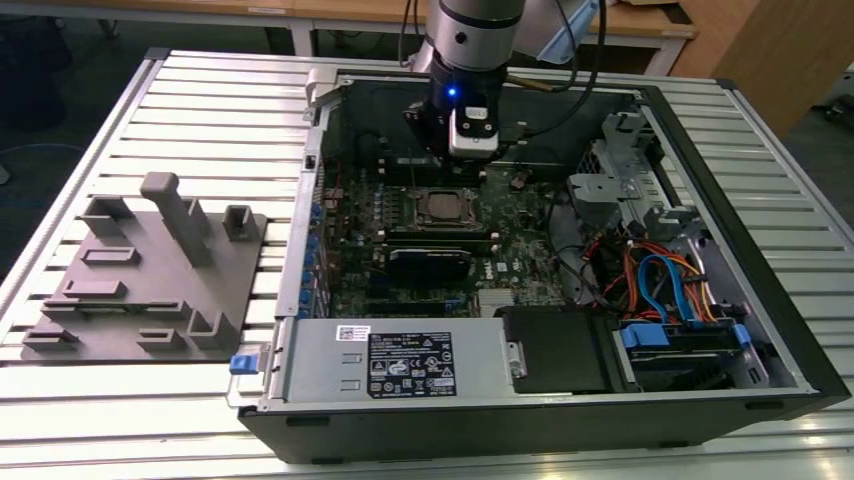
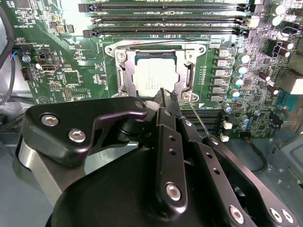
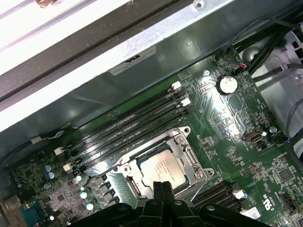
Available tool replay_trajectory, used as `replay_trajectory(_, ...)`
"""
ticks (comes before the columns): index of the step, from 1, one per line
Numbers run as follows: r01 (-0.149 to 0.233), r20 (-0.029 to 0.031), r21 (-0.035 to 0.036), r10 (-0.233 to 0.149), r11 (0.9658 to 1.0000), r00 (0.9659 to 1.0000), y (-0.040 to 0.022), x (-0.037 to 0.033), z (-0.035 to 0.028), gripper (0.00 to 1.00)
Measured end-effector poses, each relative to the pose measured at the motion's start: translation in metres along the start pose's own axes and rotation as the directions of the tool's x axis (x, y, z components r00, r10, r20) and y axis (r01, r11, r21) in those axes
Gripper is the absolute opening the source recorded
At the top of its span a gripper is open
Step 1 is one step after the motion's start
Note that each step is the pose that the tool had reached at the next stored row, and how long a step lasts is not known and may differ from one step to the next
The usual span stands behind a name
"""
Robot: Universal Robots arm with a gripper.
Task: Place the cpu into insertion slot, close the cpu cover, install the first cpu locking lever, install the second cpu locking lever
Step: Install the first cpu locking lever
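The cpu (image 2: 154, 73) lies flat in the insertion slot (image 2: 127, 97), pale metal face up, also seen in the first wrist view (image 3: 163, 168) and the exterior view (image 1: 438, 207). The cpu cover (image 2: 121, 71) lies down over it as a silver frame around its edges. A thin wire lever (image 2: 199, 118) slants up from the socket's corner, next to my fingers. Another wire lever (image 3: 102, 174) runs along the opposite side. My gripper (image 2: 164, 93) hovers just above the socket's edge, fingers pressed together with nothing between them, as the first wrist view (image 3: 158, 185) also shows.
Long black memory slots (image 2: 165, 19) run beside the socket. The case walls (image 1: 747, 150) enclose the board, with cables (image 1: 654, 280) and a drive cage (image 1: 627, 180) on the exterior view's right. A grey fixture plate (image 1: 147, 270) lies outside the case on the exterior view's left.
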State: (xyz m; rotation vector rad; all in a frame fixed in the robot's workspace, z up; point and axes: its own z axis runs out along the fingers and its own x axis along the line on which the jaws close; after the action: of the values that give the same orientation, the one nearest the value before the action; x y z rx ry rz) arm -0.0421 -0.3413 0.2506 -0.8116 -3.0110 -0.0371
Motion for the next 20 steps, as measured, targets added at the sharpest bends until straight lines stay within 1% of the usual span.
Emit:
replay_trajectory(8, 0.004, 0.0001, 0.0002, -0.004, 1.0, 1.0, -0.0003, 0.0005, 0.0, 0.11)
replay_trajectory(10, 0.02, -0.0003, 0.0008, -0.02, 0.9998, 0.9998, -0.0004, 0.0006, 0.0, 0.11)
replay_trajectory(12, 0.054, -0.0009, 0.0017, -0.054, 0.9985, 0.9985, -0.0004, 0.0007, 0.0002, 0.11)
replay_trajectory(15, 0.108, -0.0019, 0.003, -0.108, 0.9942, 0.9942, -0.0004, 0.0006, 0.0004, 0.11)
replay_trajectory(16, 0.119, -0.0021, 0.0033, -0.119, 0.9929, 0.9929, -0.0004, 0.0006, 0.0005, 0.11)
replay_trajectory(20, 0.12, -0.0022, 0.0033, -0.12, 0.9928, 0.9928, -0.0004, 0.0006, 0.0005, 0.11)
